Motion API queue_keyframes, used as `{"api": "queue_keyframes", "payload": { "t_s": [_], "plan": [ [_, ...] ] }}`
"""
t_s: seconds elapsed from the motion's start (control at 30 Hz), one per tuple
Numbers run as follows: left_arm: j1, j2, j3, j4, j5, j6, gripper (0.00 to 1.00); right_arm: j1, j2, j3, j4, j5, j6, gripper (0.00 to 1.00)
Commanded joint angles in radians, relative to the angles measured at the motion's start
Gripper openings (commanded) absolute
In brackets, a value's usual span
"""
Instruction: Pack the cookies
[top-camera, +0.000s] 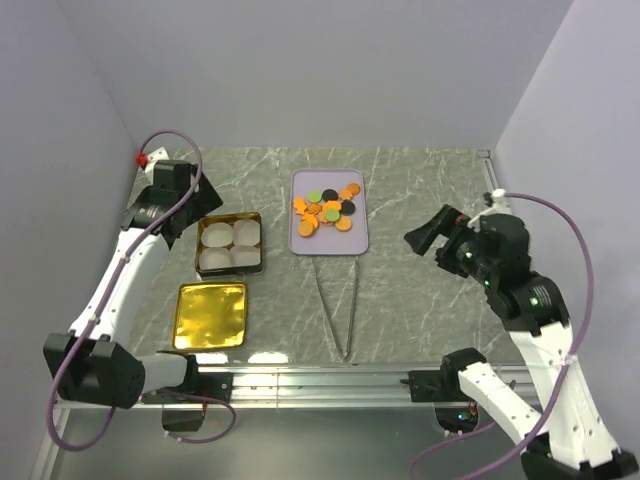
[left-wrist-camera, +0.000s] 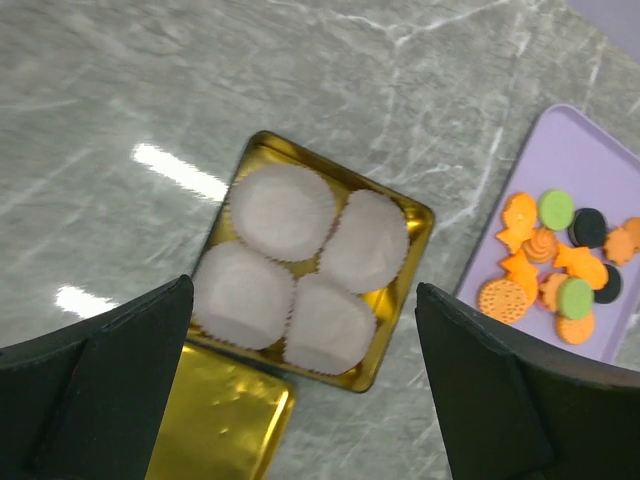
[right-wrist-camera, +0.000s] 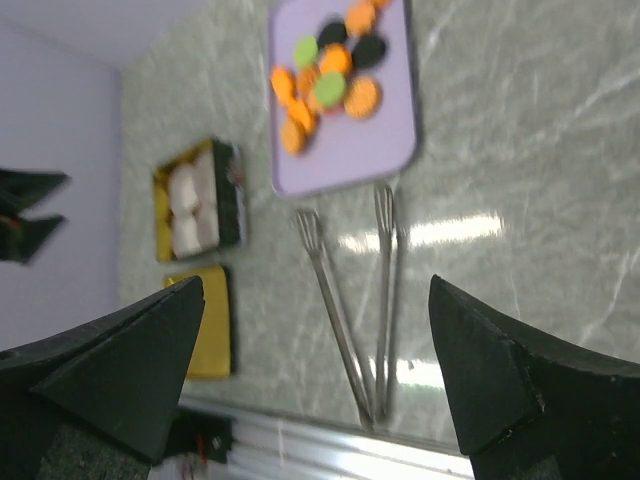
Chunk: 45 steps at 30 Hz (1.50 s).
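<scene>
On far tray (top-camera: 330, 243), cookies (top-camera: 327, 210) heaped. Tongs (top-camera: 346, 348) lie just near of it. Left gripper (left-wrist-camera: 302, 290) gapes empty by cup-filled tin (left-wrist-camera: 390, 310); right gripper (right-wrist-camera: 315, 285) spread wide, empty, at right.

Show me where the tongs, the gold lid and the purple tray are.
tongs (top-camera: 344, 350), top view, joined end.
gold lid (top-camera: 210, 315), top view, its middle.
purple tray (top-camera: 328, 243), top view, bare near part.
</scene>
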<state>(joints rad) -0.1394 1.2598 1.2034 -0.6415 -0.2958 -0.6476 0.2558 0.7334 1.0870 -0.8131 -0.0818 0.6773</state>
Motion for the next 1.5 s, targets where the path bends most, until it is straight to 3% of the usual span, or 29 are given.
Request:
{"api": "queue_keyframes", "payload": {
  "t_s": [0.0,0.13,0.33,0.47,0.63,0.77,0.9,1.47],
  "plan": [
    [-0.006,-0.060,0.054,-0.113,-0.100,0.040,0.99,0.091,0.084,0.057,-0.086,0.063,-0.035,1.00],
    [-0.006,-0.114,0.049,-0.159,-0.164,0.055,0.99,0.194,0.153,0.077,-0.090,0.108,-0.012,1.00],
    [-0.005,-0.212,-0.011,-0.190,-0.075,0.076,1.00,0.371,0.321,0.165,-0.159,0.172,-0.010,1.00],
    [-0.005,-0.194,0.008,-0.280,-0.158,0.020,1.00,0.486,0.455,0.186,-0.209,0.171,-0.041,1.00],
    [-0.003,-0.174,0.039,-0.360,-0.183,0.012,1.00,0.537,0.555,0.123,-0.150,0.085,0.013,1.00],
    [-0.003,-0.273,-0.021,-0.282,-0.019,0.040,1.00,0.560,0.618,0.097,-0.115,0.016,0.024,1.00],
    [-0.011,-0.306,-0.041,-0.296,-0.006,0.040,1.00,0.599,0.659,0.050,-0.058,-0.044,0.027,1.00],
    [-0.120,-0.280,-0.010,-0.372,-0.029,0.023,1.00,0.737,0.885,-0.016,0.003,0.046,0.172,1.00]
  ]
}}
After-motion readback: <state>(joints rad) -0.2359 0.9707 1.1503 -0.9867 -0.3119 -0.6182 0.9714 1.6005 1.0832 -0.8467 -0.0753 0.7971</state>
